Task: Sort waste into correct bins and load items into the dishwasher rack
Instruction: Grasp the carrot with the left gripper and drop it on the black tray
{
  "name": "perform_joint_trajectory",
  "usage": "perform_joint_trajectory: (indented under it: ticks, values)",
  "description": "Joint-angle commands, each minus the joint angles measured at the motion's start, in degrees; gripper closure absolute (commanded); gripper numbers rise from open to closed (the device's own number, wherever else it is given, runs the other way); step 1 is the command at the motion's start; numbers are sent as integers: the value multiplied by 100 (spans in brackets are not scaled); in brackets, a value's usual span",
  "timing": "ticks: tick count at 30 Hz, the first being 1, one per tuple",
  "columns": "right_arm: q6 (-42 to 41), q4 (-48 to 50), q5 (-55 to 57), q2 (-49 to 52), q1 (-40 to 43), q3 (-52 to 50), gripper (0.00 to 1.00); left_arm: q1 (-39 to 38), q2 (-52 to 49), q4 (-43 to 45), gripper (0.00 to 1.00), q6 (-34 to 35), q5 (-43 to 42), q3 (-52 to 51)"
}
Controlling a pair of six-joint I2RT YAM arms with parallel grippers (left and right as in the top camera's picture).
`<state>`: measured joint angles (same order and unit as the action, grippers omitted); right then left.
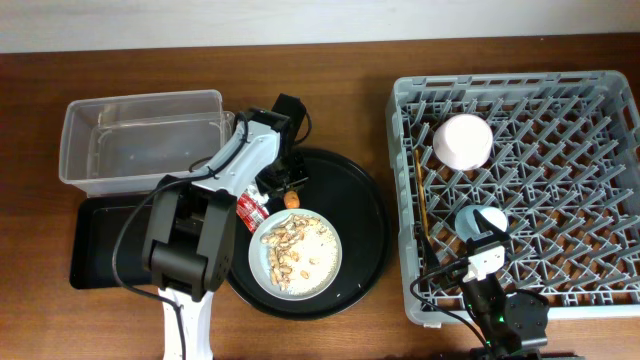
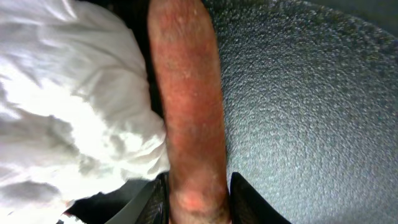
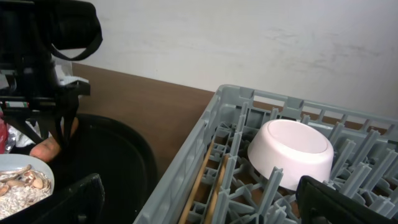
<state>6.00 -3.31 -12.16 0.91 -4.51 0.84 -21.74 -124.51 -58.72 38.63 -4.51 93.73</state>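
My left gripper (image 1: 287, 186) is low over the large round black tray (image 1: 365, 215). In the left wrist view its fingers (image 2: 204, 200) are on both sides of the orange carrot piece (image 2: 186, 99), which also shows in the overhead view (image 1: 291, 199). The crumpled white tissue (image 2: 68, 106) lies right beside the carrot. The red foil wrapper (image 1: 250, 210) lies next to the plate (image 1: 322, 262), which holds beige food scraps (image 1: 285, 245). The grey rack (image 1: 600, 110) holds the white bowl (image 1: 461, 140), the light-blue cup (image 1: 482, 218) and the chopsticks (image 1: 420, 200). My right gripper (image 3: 205, 208) is open and empty over the rack's front left corner.
The clear tub (image 1: 140, 105) stands at the back left with the shallow black rectangular tray (image 1: 95, 245) in front of it, both to the left of the round tray. My left arm reaches across the gap between them. Bare wooden table lies between the round tray and the rack.
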Motion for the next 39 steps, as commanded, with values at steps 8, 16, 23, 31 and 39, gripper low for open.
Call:
perform_joint_trajectory:
  ticks: [8,16,23,31,39]
  values:
    - [-48,15,-74,-50,42,-52,2,435,1631,-1008,82,-223,1185,275]
    - [-48,15,-74,-50,42,-52,2,208,1467,-741,36,-225,560,179]
    - [-48,15,-74,-50,42,-52,2,-772,684,-114,32,-221,1231,15]
    - [-50,15,-74,-50,42,-52,2,-686,17,85,36,-210,1231,15]
    - [-50,15,-74,-50,42,-52,2,-610,-162,111,41,-94,1235,-140]
